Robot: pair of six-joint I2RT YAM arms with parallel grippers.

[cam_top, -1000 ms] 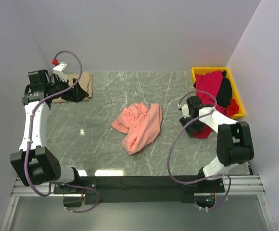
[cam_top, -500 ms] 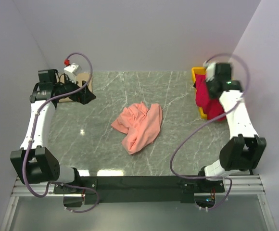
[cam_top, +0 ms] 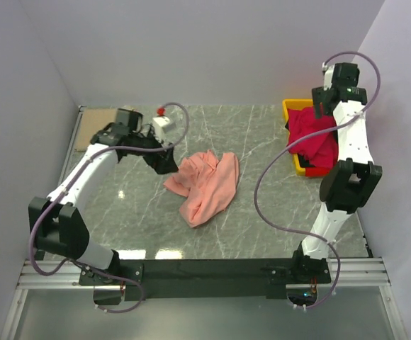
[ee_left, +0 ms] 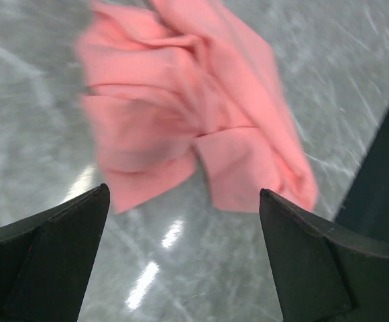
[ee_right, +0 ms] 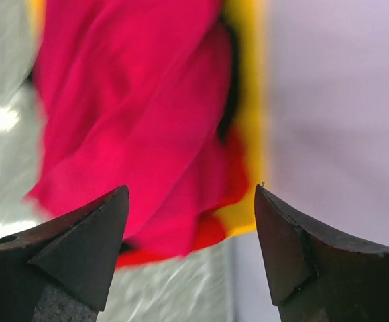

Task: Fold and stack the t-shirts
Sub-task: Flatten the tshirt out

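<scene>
A crumpled salmon-pink t-shirt (cam_top: 205, 185) lies at the table's middle and fills the top of the left wrist view (ee_left: 194, 114). My left gripper (cam_top: 169, 164) is open and empty, well above the table just left of it (ee_left: 184, 268). A folded tan t-shirt (cam_top: 92, 129) lies at the back left corner. Crimson t-shirts (cam_top: 312, 136) are heaped in the yellow bin and hang over its near edge, blurred in the right wrist view (ee_right: 134, 114). My right gripper (cam_top: 322, 108) is raised high above them, open and empty (ee_right: 191, 248).
The yellow plastic bin (cam_top: 291, 108) stands at the back right against the side wall; its rim shows in the right wrist view (ee_right: 245, 87). The right arm's cable loops over the table's right side. White walls close in the table on three sides.
My left arm swung from the tan t-shirt at the back left over to the salmon t-shirt. My right arm rose from the table beside the bin to high above it, and the crimson cloth now hangs over the bin.
</scene>
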